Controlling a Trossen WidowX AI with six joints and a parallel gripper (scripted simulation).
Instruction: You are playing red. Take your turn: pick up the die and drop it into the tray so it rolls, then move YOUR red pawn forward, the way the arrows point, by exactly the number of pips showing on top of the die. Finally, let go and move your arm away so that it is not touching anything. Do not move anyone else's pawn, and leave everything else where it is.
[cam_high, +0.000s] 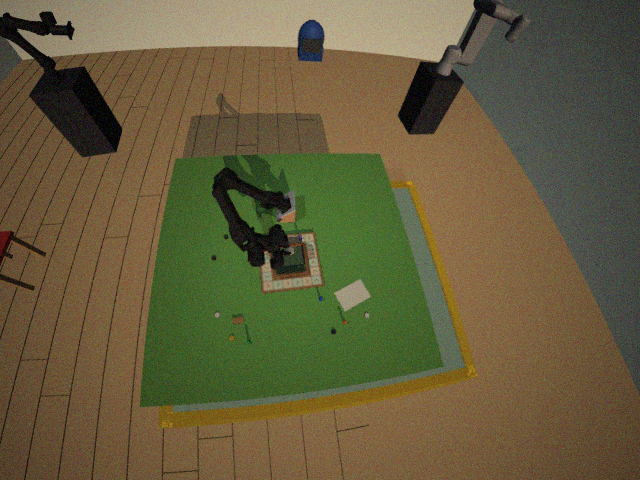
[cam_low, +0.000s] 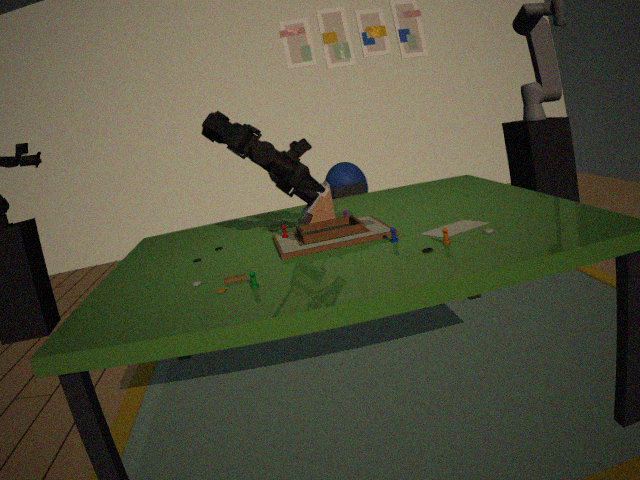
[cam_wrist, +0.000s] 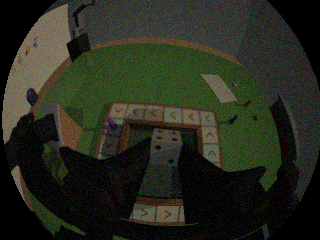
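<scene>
die (cam_wrist: 166, 147) pips blurred, perhaps unreadable

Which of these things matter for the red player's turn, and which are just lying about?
Job in hand:
die, held in the tool
tray
red pawn
arrowed board

Lying about, or not its own:
blue pawn
orange pawn
green pawn
purple pawn
pale card

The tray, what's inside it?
Just dark green floor shows in the tray. The fingers hold the die above it, and they cover the tray's near part, so that bit stays unseen.
</scene>
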